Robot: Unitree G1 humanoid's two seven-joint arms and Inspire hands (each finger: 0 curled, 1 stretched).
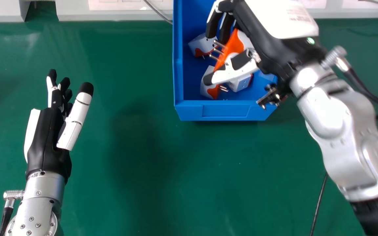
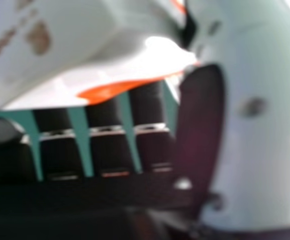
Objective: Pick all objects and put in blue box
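At the frame's upper centre-right, my right hand (image 1: 258, 36) pinches an orange-and-white plug (image 1: 233, 46) above the blue box (image 1: 189, 109). I'd lower it gently beside the other plugs (image 1: 202, 42), then spread thumb and fingers fully. Left hand (image 1: 48, 137), centre-left, idles relaxed.

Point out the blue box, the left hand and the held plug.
Blue box (image 1: 225, 111): head view, on its front wall.
Left hand (image 1: 75, 120): head view, on its thumb.
Held plug (image 1: 232, 46): head view, on its orange part.
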